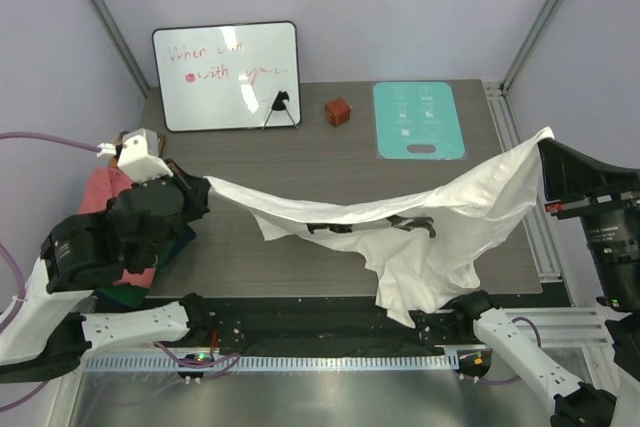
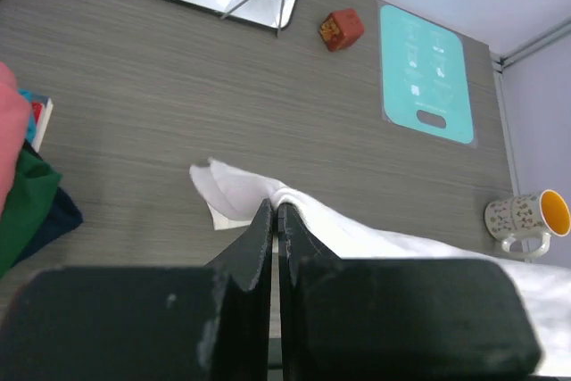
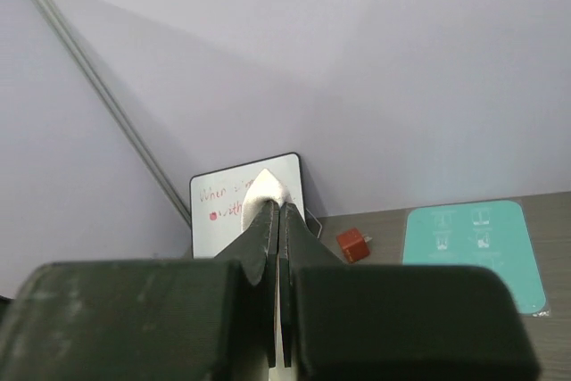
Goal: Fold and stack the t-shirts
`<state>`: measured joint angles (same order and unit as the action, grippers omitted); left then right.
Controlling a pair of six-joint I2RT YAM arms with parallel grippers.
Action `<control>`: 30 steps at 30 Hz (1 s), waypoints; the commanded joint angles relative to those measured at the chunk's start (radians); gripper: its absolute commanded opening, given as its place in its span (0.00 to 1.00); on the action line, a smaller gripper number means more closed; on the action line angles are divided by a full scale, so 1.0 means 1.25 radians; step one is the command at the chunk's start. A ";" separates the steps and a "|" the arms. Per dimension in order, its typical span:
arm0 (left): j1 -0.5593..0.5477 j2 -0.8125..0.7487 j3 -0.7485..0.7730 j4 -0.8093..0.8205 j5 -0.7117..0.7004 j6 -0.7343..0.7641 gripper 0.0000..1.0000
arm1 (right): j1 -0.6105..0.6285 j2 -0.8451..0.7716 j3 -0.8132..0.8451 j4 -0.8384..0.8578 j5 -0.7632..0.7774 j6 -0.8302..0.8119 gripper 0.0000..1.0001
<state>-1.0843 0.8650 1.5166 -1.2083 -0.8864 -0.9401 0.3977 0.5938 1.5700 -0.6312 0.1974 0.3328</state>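
Note:
A large white t-shirt (image 1: 440,217) hangs stretched between my two grippers above the table, sagging in the middle, with its lower part draped over the front edge. My left gripper (image 1: 207,188) is shut on its left end; the left wrist view shows the cloth (image 2: 357,234) pinched at the fingertips of the left gripper (image 2: 277,209). My right gripper (image 1: 546,139) is raised at the right and shut on the other end; a white cloth tip (image 3: 266,186) sticks out of the right gripper (image 3: 278,206). Salmon-pink (image 1: 98,192), dark green (image 2: 27,211) and navy (image 2: 58,220) shirts lie piled at the left edge.
A whiteboard (image 1: 226,75) stands at the back left. A red cube (image 1: 338,110) and a teal mat (image 1: 418,119) lie at the back. A spotted mug (image 2: 522,216) with a yellow inside stands on the right side in the left wrist view.

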 commanded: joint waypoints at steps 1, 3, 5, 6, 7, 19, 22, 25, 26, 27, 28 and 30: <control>0.001 -0.017 0.013 -0.094 -0.046 -0.042 0.00 | 0.001 -0.004 0.066 -0.019 -0.013 -0.010 0.01; 0.000 -0.030 0.025 -0.087 -0.036 -0.030 0.00 | 0.001 -0.012 0.101 -0.031 -0.017 -0.011 0.01; 0.000 -0.042 0.060 -0.106 -0.038 -0.022 0.00 | 0.002 -0.014 0.139 -0.039 -0.022 -0.011 0.01; 0.001 -0.042 0.079 -0.116 -0.039 -0.023 0.00 | 0.001 -0.009 0.153 -0.045 -0.030 -0.011 0.01; 0.000 -0.043 0.095 -0.124 -0.039 -0.019 0.00 | 0.002 -0.005 0.166 -0.049 -0.034 -0.006 0.01; 0.001 -0.077 0.263 -0.102 0.010 0.087 0.00 | 0.002 0.059 0.371 -0.078 -0.086 0.021 0.01; 0.001 -0.083 0.279 -0.088 0.006 0.105 0.00 | 0.002 0.076 0.398 -0.078 -0.075 0.000 0.01; 0.001 -0.086 0.277 -0.057 -0.009 0.130 0.00 | 0.002 0.098 0.412 -0.079 -0.046 -0.011 0.01; 0.001 -0.080 0.274 -0.046 -0.033 0.137 0.00 | 0.003 0.104 0.407 -0.079 -0.038 -0.016 0.01; 0.001 -0.072 0.272 -0.043 -0.049 0.154 0.00 | 0.005 0.119 0.400 -0.078 -0.018 -0.024 0.01; 0.001 -0.064 0.270 -0.041 -0.072 0.161 0.00 | 0.009 0.126 0.389 -0.079 -0.005 -0.034 0.01; 0.000 -0.031 0.259 -0.038 -0.148 0.179 0.00 | 0.020 0.157 0.347 -0.079 0.037 -0.043 0.01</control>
<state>-1.0843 0.7681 1.8488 -1.3052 -0.8803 -0.7933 0.4034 0.6895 2.0594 -0.7719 0.1268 0.3294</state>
